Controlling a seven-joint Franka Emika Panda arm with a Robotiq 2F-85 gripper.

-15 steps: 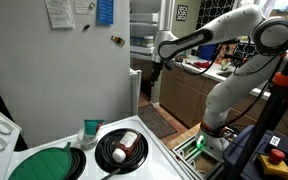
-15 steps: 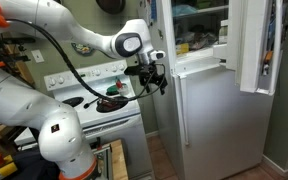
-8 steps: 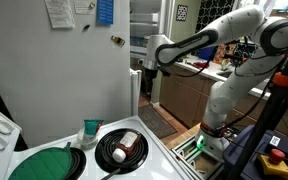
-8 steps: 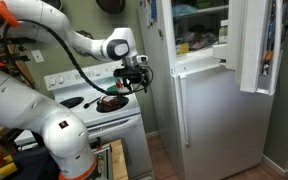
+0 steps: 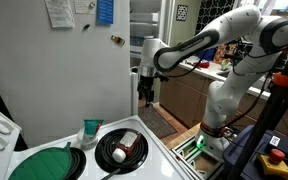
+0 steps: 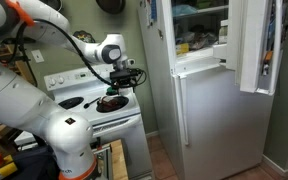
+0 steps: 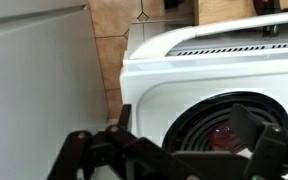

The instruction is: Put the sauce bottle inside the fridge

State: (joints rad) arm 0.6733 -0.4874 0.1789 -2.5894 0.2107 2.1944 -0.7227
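- The sauce bottle (image 5: pixel 125 146) is seen lying on the black burner (image 5: pixel 108 158) of the stove (image 5: pixel 162 156), below the gripper (image 5: pixel 144 97) and well apart from it.
- In the wrist view the sauce bottle (image 7: pixel 222 136) is framed between the spread fingers (image 7: pixel 269 150); the gripper is held open and empty.
- The gripper is placed just beside the corner of the fridge (image 5: pixel 74 75); the upper compartment (image 6: pixel 199 30) is shown open.
- One bottle, one green-and-white cup (image 5: pixel 91 130) and one gripper are counted.
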